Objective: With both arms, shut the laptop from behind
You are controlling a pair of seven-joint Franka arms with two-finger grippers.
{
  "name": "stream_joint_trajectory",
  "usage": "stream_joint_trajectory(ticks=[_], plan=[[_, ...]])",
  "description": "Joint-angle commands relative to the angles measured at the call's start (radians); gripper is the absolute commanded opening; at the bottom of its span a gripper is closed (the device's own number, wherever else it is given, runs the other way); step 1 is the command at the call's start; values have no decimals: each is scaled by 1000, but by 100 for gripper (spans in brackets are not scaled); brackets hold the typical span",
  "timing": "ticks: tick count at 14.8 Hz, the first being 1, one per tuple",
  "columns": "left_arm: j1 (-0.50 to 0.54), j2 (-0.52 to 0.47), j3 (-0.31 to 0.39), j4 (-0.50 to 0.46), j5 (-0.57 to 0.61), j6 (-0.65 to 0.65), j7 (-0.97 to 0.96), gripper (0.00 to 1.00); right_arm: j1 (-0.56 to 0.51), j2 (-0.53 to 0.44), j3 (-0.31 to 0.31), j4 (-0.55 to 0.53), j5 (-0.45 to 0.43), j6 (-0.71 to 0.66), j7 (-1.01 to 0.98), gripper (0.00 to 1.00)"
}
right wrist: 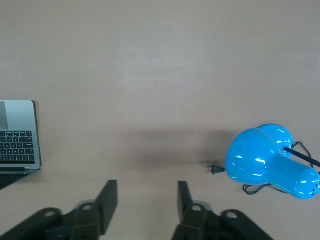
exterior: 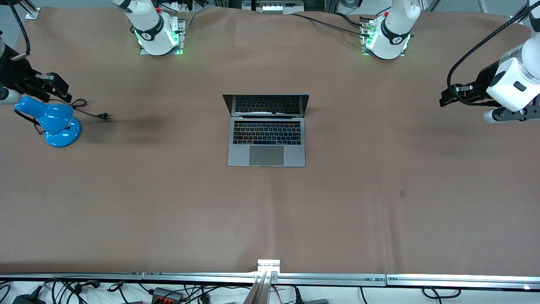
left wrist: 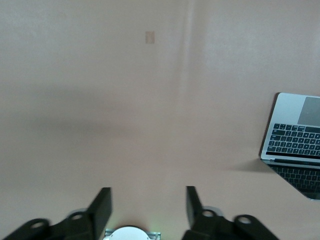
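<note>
Laptop open, frame centre; left gripper and right gripper spread, empty, at frame edges. Risk: uneven lid pushes skid it.

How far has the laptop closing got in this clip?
Nothing is done yet: the laptop sits open mid-table, screen upright. Nothing is in hand: the left hand and right hand hang open and empty at opposite table ends, the right over a blue lamp. Approaching and pushing the lid down remain.

Blue desk lamp, black cord, on brown table.
</note>
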Motion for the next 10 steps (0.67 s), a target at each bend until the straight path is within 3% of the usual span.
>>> stream_joint_trajectory(ticks=[1, 2, 6, 8, 10], plan=[[7, -20, -12, -16, 28, -25, -2, 27, -7, -12, 9, -6, -15, -14, -4, 2], [7, -20, -13, -14, 30, -27, -2, 16, -5, -11, 9, -6, -15, -16, -2, 0], [-1, -26, -15, -1, 30, -85, 0, 1, -3, -5, 11, -8, 0, -75, 2, 0], [-5, -25, -16, 10, 25, -113, 0, 1, 0, 3, 14, -15, 4, -91, 4, 0], [-8, -25, -16, 10, 13, -114, 1, 0, 6, 31, 14, -20, 65, -100, 1, 0]])
